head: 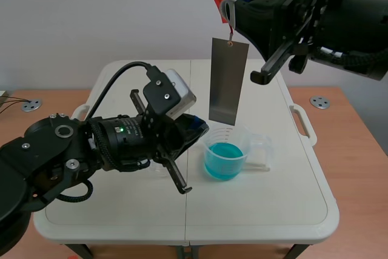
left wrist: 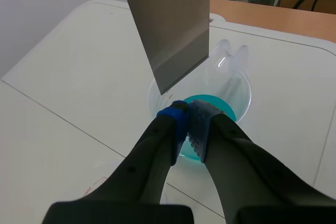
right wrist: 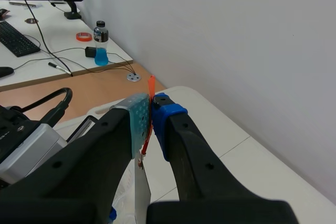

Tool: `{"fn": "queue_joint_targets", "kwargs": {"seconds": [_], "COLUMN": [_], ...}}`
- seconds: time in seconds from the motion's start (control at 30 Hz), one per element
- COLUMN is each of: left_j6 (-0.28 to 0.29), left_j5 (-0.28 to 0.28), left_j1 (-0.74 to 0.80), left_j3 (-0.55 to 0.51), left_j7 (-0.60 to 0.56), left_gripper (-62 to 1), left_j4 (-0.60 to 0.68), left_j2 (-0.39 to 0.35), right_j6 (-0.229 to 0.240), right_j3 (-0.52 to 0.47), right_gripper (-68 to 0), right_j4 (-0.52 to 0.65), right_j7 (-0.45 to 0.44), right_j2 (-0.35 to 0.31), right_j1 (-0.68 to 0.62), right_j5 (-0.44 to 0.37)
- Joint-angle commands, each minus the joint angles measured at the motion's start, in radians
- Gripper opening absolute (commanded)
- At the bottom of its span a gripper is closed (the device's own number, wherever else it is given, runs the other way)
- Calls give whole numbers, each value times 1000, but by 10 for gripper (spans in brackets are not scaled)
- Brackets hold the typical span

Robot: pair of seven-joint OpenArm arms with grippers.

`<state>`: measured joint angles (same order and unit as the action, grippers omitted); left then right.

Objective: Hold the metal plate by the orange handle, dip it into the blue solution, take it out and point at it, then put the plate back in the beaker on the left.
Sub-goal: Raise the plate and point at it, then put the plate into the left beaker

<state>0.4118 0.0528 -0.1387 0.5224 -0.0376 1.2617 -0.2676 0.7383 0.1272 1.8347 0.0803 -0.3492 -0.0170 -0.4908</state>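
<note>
Nothing can be read: no word, number, brand or sign. Faint red print shows on the clear beaker (left wrist: 97,186), too small to make out.
</note>
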Motion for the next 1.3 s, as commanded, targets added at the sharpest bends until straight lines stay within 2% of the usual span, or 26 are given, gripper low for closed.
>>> {"fn": "queue_joint_targets", "kwargs": {"seconds": [0.0, 0.23, 0.6, 0.73, 0.97, 1.13, 1.27], "left_j6": [-7, -28, -29, -33, -33, -33, -33], "left_j5": [-10, -10, -11, -29, -34, -34, -34], "left_j1": [-9, -11, -5, 31, 230, 485, 725], "left_j3": [-6, -6, -7, -41, -189, -368, -536], "left_j7": [-17, -17, -21, -98, -192, -312, -431], "left_gripper": [-593, -593, -592, -592, -592, -593, -592], "left_j4": [12, 12, 13, 20, 104, 192, 228], "left_j2": [7, 7, 0, -29, -155, -267, -318], "right_j6": [7, 7, 7, 7, 7, 7, 7], "right_j3": [-7, -7, -7, -7, -6, -2, 12], "right_gripper": [-662, -662, -662, -662, -662, -662, -662], "right_j4": [21, 21, 21, 21, 21, 21, 21], "right_j7": [-15, -15, -15, -15, -15, -16, -15], "right_j2": [-8, -8, -8, -8, -8, -8, -8], "right_j1": [11, 11, 12, 12, 12, 25, 39], "right_j5": [-19, -19, -19, -19, -18, -18, -18]}}
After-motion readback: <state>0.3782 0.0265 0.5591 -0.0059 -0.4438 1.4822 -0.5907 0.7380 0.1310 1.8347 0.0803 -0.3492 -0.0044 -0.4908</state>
